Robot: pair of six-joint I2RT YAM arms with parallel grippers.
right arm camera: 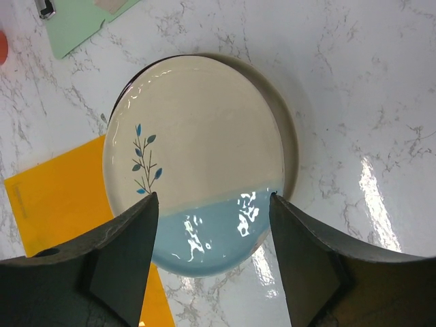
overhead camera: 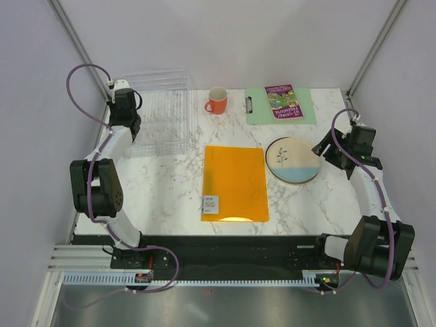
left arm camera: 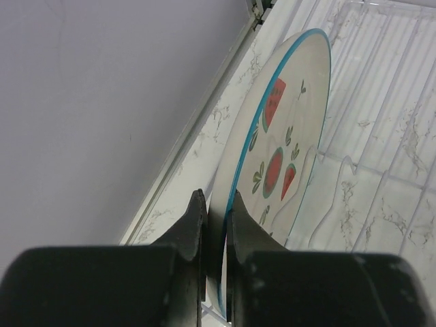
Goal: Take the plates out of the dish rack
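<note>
My left gripper (left arm camera: 216,201) is shut on the rim of a white plate with red fruit marks and a blue edge (left arm camera: 279,163). The plate stands on edge in the clear dish rack (left arm camera: 381,88), close to the left wall. In the top view this gripper (overhead camera: 125,103) is at the left end of the rack (overhead camera: 162,112). The cream-and-pale-blue sprig plate (overhead camera: 294,160) lies flat on the table at the right, on top of other plates whose rims show beneath it (right arm camera: 291,136). My right gripper (right arm camera: 213,197) is open and empty, hovering by that plate's right edge.
An orange folder (overhead camera: 235,182) lies in the middle of the table, touching the plate stack's left side. An orange mug (overhead camera: 217,101) stands at the back. A green clipboard (overhead camera: 262,109) with a booklet (overhead camera: 284,101) lies at the back right. A purple wall runs along the left.
</note>
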